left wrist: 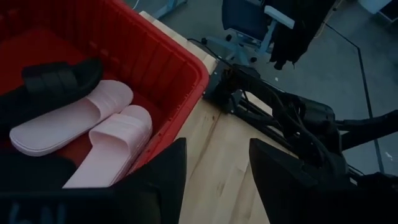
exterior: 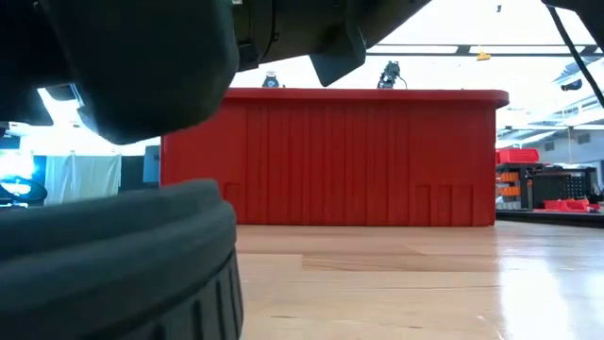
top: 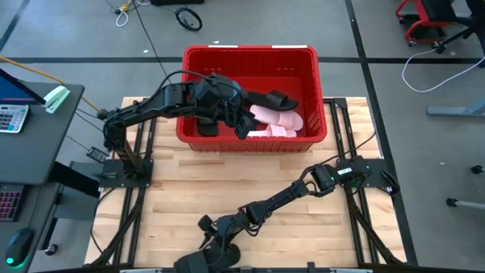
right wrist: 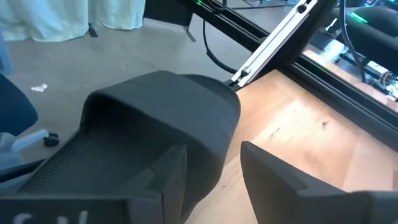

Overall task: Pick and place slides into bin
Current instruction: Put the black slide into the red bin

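The red bin (top: 250, 57) stands at the table's far side and fills the low view (exterior: 330, 161). In it lie two pale pink slides (top: 276, 121) (left wrist: 68, 121) and two black slides (top: 276, 100) (left wrist: 56, 78). My left gripper (top: 244, 127) (left wrist: 217, 162) is open and empty, above the bin's near wall beside the pink slides. Another black slide (right wrist: 155, 124) (exterior: 113, 255) lies at the table's near edge, sole down. My right gripper (top: 216, 231) (right wrist: 211, 162) is open and low at this slide, one finger (right wrist: 171, 177) over the slide's side, the other over bare wood. My right gripper's one finger (right wrist: 171, 177) stands at the black slide's side edge (right wrist: 205, 143), by the strap; I cannot tell whether it touches. The slide lies flat on the table. My left gripper touches nothing.
Black frame rails (top: 356, 144) run along both sides of the wooden table (top: 227, 189). A desk with a keyboard and a calculator (top: 11, 117) stands off the left edge. Bare wood lies between the bin and the near edge.
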`<state>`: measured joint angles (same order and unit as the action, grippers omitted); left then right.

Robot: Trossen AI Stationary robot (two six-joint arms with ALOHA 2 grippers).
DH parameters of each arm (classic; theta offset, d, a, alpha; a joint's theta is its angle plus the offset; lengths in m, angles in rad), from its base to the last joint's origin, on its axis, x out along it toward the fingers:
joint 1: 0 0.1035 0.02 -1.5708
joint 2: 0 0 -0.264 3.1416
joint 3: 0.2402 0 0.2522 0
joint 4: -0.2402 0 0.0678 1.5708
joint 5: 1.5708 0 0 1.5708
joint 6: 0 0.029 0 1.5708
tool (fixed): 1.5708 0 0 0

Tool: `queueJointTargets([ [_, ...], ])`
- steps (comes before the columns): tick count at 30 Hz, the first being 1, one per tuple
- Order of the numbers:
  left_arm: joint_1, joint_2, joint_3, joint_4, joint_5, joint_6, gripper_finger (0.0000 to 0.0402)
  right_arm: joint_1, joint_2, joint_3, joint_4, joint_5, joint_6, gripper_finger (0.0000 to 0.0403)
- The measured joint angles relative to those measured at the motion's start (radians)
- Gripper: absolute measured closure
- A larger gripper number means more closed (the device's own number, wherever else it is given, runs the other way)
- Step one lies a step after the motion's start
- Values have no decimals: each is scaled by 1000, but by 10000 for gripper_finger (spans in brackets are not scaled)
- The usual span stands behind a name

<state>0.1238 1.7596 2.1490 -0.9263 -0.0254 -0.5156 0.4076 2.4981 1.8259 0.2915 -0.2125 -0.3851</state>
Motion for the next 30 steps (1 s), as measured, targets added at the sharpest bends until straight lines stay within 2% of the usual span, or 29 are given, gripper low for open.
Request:
queueJointTargets([
  [9, 0, 0, 0, 7, 0, 3, 218, -1, 0, 0, 19, 1, -22, 258],
  [21, 0, 0, 1, 45, 0, 3, 219, -1, -2, -1, 31, 1, -38, 392],
  [24, 0, 0, 1, 45, 0, 3, 216, -1, -2, 0, 32, 3, -38, 395],
  [30, 0, 0, 1, 37, 0, 3, 217, -2, -12, -1, 0, 74, -34, 399],
])
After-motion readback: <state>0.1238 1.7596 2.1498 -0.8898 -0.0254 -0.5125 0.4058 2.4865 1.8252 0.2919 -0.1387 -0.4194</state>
